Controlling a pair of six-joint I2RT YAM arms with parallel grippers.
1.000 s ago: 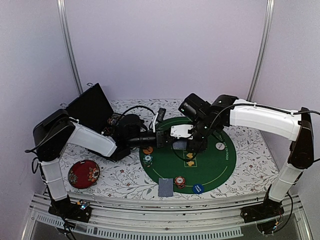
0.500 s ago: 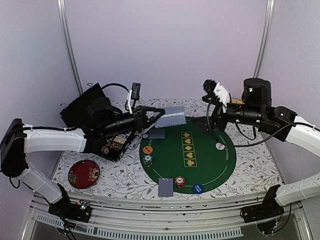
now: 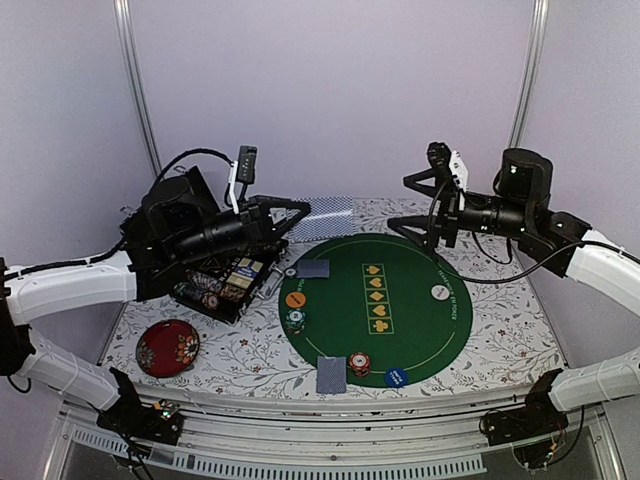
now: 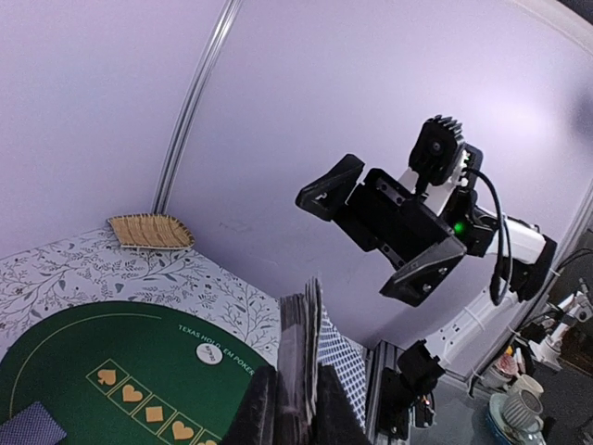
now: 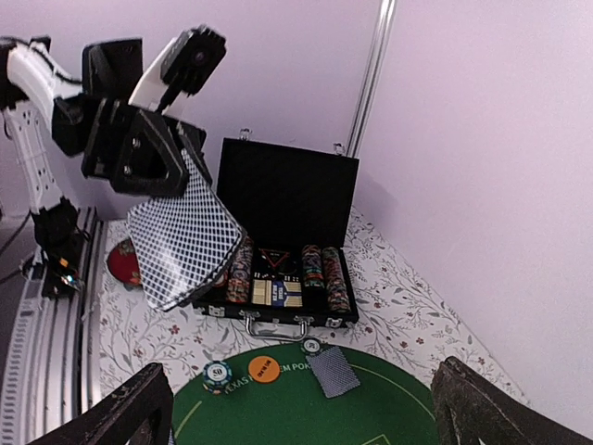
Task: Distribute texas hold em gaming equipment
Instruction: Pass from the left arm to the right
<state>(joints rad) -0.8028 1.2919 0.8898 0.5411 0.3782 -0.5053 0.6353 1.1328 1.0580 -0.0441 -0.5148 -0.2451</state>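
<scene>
Cards sit clamped in the left pincer [image 3: 298, 216]: its two fingers are closed on a thick deck [image 3: 326, 206] with blue-grey criss-cross backs. The deck is held in the air just beyond the 11 o'clock edge of the green mat [image 3: 420, 330]. The right pincer [image 3: 398, 201] is spread wide, holding nothing and touching nothing. It hangs above the mat's 1 o'clock edge, facing the deck and well apart from it.

From above, one face-down card [image 3: 313, 269] lies on the mat at 10 o'clock. An orange disc [image 3: 295, 299] lies at 9, with a green chip stack [image 3: 295, 320] just beside it at 8. A second card [image 3: 331, 375] lies at 7, a red chip stack [image 3: 360, 363] at 6 and a blue disc [image 3: 396, 377] just beside that at 5. A white disc [image 3: 440, 292] lies at 3 o'clock. Off the mat at 9 o'clock an open black case [image 3: 228, 282] stands on the bench [image 3: 500, 330], and a dark red dish [image 3: 167, 347] lies at 8.

The left wrist camera shows the deck edge-on between its fingers [image 4: 250, 417], with one card splayed out to the right. It also shows a tan woven piece [image 4: 148, 230] by the back wall, which is hidden in the overhead view. The right wrist camera shows the deck's patterned back full on, and the rows of chips in the case below its raised lid.
</scene>
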